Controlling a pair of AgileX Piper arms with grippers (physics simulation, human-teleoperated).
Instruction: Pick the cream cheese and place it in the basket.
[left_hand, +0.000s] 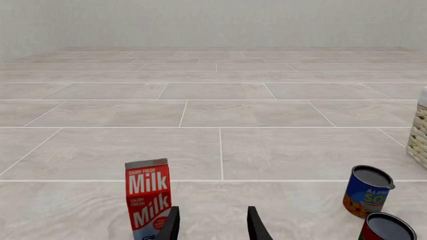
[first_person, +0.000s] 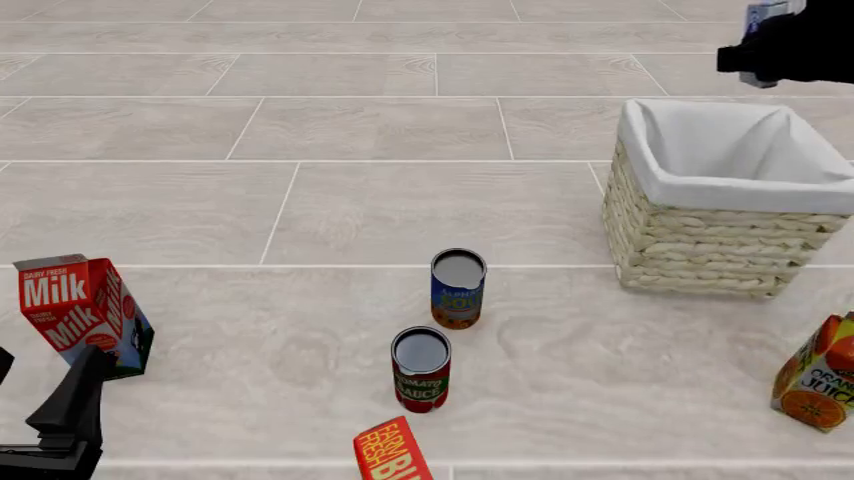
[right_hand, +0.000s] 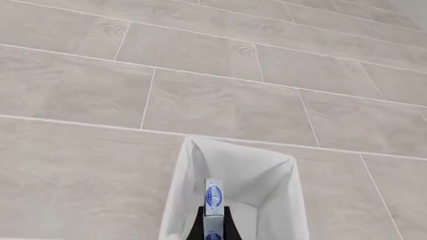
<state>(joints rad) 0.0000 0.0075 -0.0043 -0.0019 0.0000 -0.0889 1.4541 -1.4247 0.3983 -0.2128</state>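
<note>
Right gripper pinches the small pale blue-white cream cheese box edge-on above the white-lined wicker basket at two o'clock; likely light, stiff, slippery; left fingers spread

- A red milk carton stood upright at the near left of the tiled floor.
- A blue soup can stood near the middle, open top showing grey.
- A red tomato can stood just nearer and slightly left of it, apart.
- A red-orange box with yellow letters lay at the near edge, partly cut off.
- An orange juice carton stood at the near right.
</note>
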